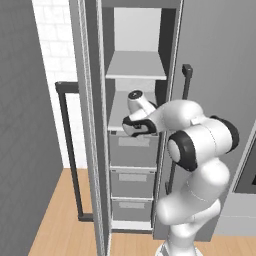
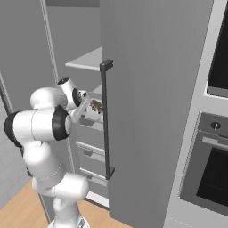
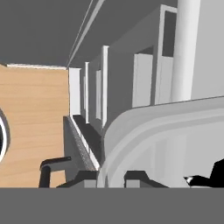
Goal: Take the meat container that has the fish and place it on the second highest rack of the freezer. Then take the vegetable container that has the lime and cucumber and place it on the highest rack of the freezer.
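The meat container point(image 3: 175, 140) shows in the hand view as a pale, rounded tray rim sweeping across the lower right of the frame, with a dark fin tip of the fish point(image 3: 214, 177) at the far lower right; in the right base view the tray point(image 2: 94, 109) sits left of centre with brown-grey contents, just over the second highest rack point(image 2: 99, 91) inside the freezer point(image 1: 135, 150). The gripper point(image 3: 111, 179) has its jaws drawn narrow on the container's rim, its two finger tips straddling the tray wall at the bottom centre of the hand view. By the look of it the tray is a light, stiff, smooth-walled shell, so a pinch on the rim is probably the only workable hold; being gripped at one edge, it may tip and let the loose fish slide unless kept level. In the left base view the wrist covers the tray at centre frame, so whether its base touches the rack cannot be told. The highest rack point(image 1: 136, 67) sits above, upper centre, and the drawers point(image 1: 132, 150) below. The dark bar handle point(image 2: 106, 120) and the door it stands on cut off the rack's right part in the right base view.
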